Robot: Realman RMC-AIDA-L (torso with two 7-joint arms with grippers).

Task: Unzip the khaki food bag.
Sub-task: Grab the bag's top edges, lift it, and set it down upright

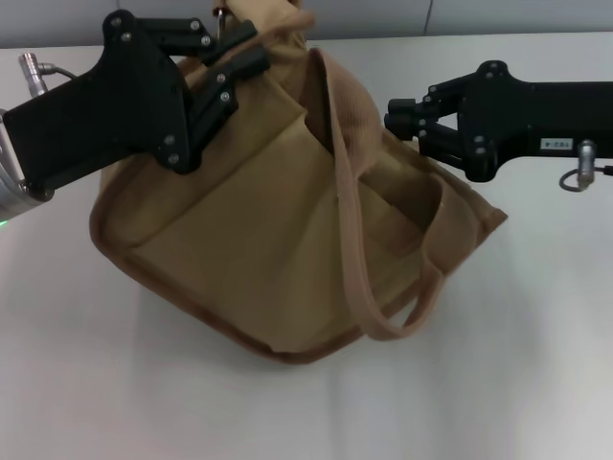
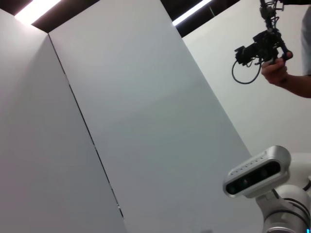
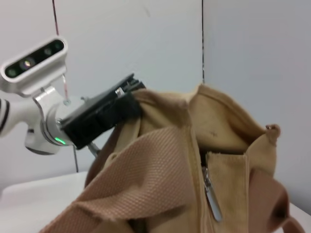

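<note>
The khaki food bag [image 1: 268, 240] stands tilted on the white table [image 1: 536, 364], with one wide handle [image 1: 356, 249] draped down its front. My left gripper [image 1: 235, 57] is shut on the bag's upper left edge and holds it up; the right wrist view shows the same grip [image 3: 104, 114]. My right gripper [image 1: 391, 117] is shut, its tips at the bag's upper right edge; I cannot tell whether it pinches fabric. In the right wrist view the silver zipper pull [image 3: 212, 199] hangs free on the bag [image 3: 165, 165]. The left wrist view shows no bag.
White wall panels [image 2: 146, 121] stand behind the table. In the left wrist view my right wrist camera [image 2: 255, 172] shows, and a person's hand holds a black device [image 2: 262, 46] high up.
</note>
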